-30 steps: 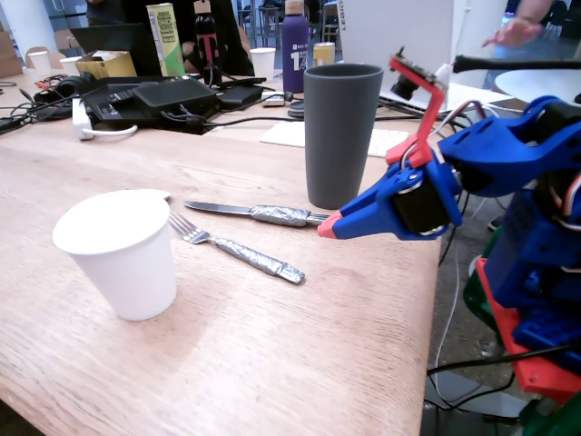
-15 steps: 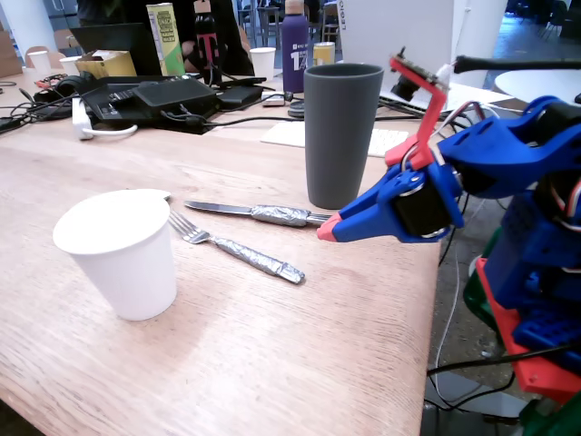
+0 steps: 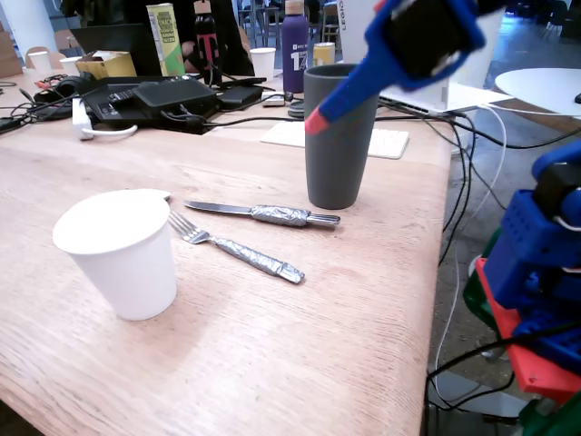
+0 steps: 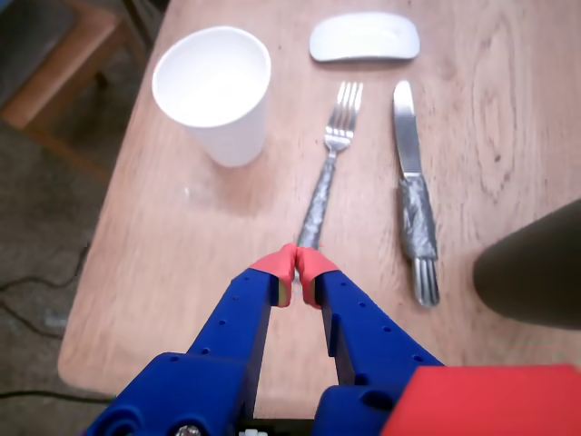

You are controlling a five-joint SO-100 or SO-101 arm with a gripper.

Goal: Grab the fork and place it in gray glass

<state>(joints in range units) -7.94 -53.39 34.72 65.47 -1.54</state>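
Fork: the fork is lying flat on the counter, tines pointing toward the far edge in the wrist view, foil-wrapped handle pointing back toward the claw; nothing is gripping it.
Fork neighbours: it is lying between the white paper cup and the knife, roughly parallel to the knife and apart from both.
Gray glass: the gray glass is standing upright on the counter beyond the knife in the fixed view; only its dark side is showing at the right edge of the wrist view.
Claw: the claw is hanging above the counter with its red tips pressed together, holding nothing; its tips are appearing just over the handle end of the fork in the wrist view, while the fixed view is showing one red tip raised in front of the glass.
Knife: foil-wrapped in the middle, blade pointing the same way as the fork's tines.
Mouse: a white mouse is resting on the counter beyond the tines and blade.
Background: laptops, cables, bottles and cups are crowding the far end of the counter in the fixed view.
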